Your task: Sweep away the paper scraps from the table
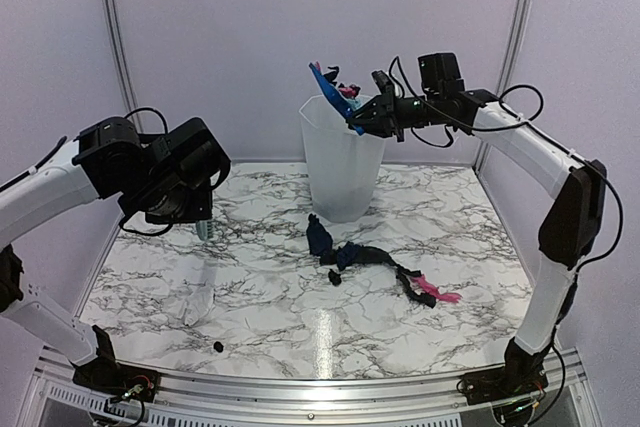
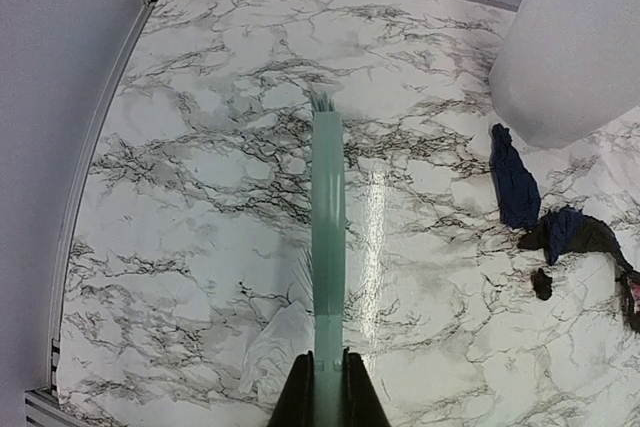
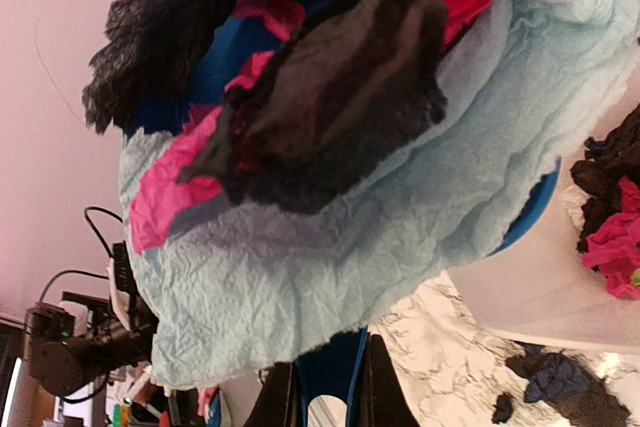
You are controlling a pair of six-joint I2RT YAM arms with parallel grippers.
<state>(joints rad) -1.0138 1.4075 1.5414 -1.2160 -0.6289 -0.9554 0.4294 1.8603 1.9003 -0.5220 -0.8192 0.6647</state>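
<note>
The dustpan [image 1: 322,87], clamped by the right gripper [image 1: 362,119], is tipped, loaded, over the bin [image 1: 340,172]. More paper scraps [image 1: 360,255] are strung left-to-right on the table [image 1: 250,292] before the bin, rightward of the brush [image 2: 328,237] pinched in the left gripper [image 2: 327,372].

There were one bin [image 1: 342,162], one brush [image 2: 328,247], one dustpan [image 1: 322,85], two hands (left hand [image 2: 328,359], right hand [image 3: 330,367]) and roughly six paper scraps [image 1: 350,255] on the desk [image 1: 260,297].

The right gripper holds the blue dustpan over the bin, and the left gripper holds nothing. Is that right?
No: the left gripper is shut on the green brush, as the left wrist view shows. The right gripper does hold the blue dustpan over the bin.
</note>
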